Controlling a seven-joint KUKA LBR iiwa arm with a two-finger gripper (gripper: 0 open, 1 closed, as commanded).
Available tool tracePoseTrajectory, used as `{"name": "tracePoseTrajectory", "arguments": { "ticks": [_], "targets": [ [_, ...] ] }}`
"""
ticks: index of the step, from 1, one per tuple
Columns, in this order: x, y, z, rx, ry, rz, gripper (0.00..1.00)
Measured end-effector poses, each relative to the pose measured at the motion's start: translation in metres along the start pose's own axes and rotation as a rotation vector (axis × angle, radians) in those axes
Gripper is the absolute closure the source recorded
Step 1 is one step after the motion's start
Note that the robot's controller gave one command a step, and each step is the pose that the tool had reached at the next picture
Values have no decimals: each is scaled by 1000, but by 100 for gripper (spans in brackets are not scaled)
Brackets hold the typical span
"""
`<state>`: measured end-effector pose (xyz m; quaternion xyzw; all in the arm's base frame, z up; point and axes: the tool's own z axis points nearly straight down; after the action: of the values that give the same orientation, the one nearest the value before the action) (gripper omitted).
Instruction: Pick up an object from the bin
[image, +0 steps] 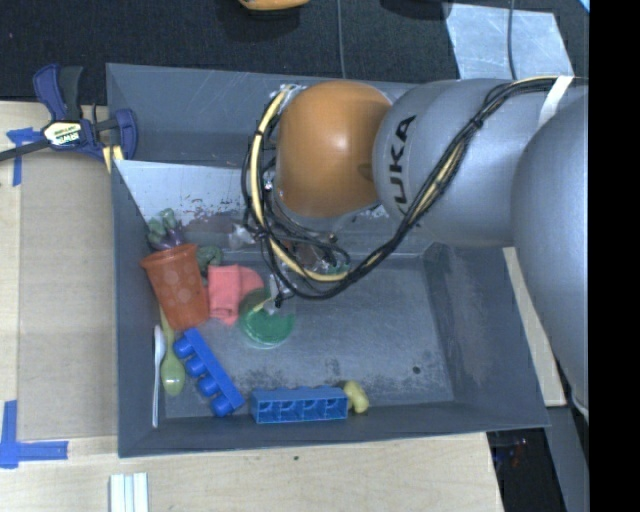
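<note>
top: black surface (180, 30) | left and bottom: pale tan surface (60, 300) | upper right: white sheet (490, 40) | light: soft, even

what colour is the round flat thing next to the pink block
Green. The round flat thing shows best in the camera view, near the bin's middle.

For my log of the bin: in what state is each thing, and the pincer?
orange cup: lying on its side by the left wall.
pink block: lying beside the cup.
green round piece: flat on the floor, under the pincer.
slanted blue brick: on its side, studs pointing left, lower left.
long blue brick: lying along the near wall.
pincer: low over the green round piece.
</note>
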<state>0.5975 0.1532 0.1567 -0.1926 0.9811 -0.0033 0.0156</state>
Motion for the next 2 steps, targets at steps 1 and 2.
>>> {"name": "tracePoseTrajectory", "arguments": {
  "ticks": [1,2],
  "targets": [
    [15,-36,21,0,-3,-7,0],
    [5,-14,27,1,-8,36,0]
  ]
}}
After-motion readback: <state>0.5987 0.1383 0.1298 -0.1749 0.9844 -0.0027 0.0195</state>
